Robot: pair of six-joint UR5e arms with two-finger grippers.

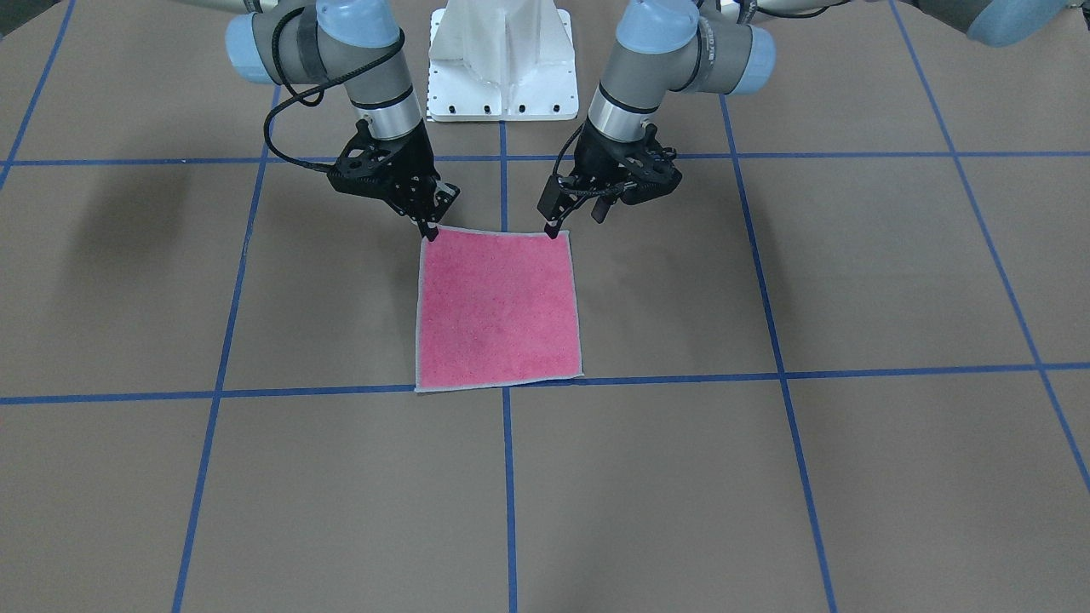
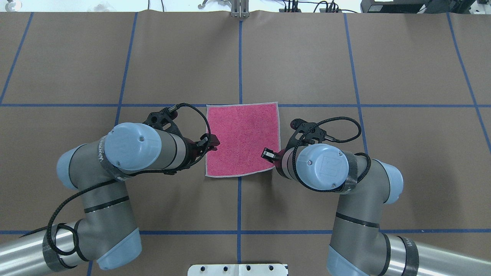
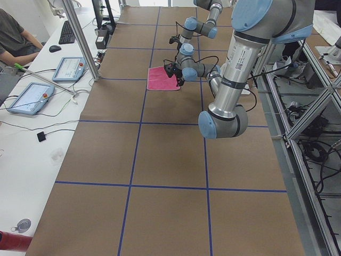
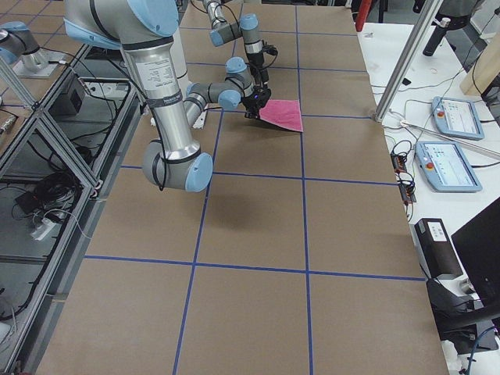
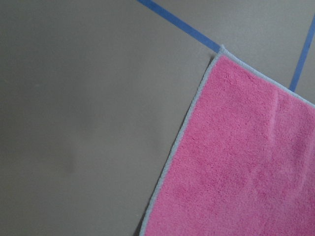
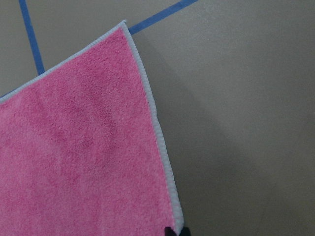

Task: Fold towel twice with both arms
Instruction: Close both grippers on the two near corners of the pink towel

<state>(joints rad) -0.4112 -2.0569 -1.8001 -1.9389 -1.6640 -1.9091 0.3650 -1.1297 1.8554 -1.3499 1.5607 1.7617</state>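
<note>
While the towel lies open, pink side up, mid-table, you have no fold made yet, so both folds are left to do. Your right arm has its jaws almost together at one robot-side corner. They seem to be pinching it, and the cloth is lifted a little there. Your left arm has its jaws spread wide at the other robot-side corner, one tip by the edging, holding nothing. You appear to be at the grasp before the first fold.
</note>
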